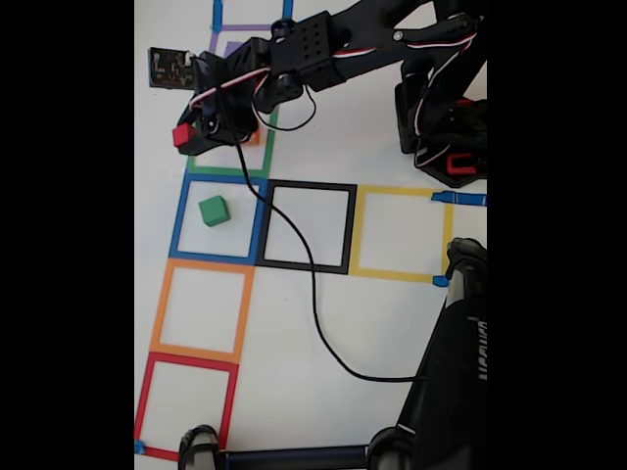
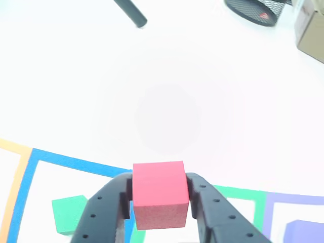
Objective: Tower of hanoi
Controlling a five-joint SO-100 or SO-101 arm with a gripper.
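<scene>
Red cube [image 2: 160, 195] clamped in hand [image 1: 186, 137], lifted over green tape square, far left in fixed view. Green cube [image 1: 214, 211] sits in blue square. Transfer step; next likely lower and release.

the small red cube [image 2: 160, 195] sits clamped off the table, the green cube [image 1: 214, 211] inside the blue square, a purple cube [image 2: 304, 233] partly visible.
</scene>
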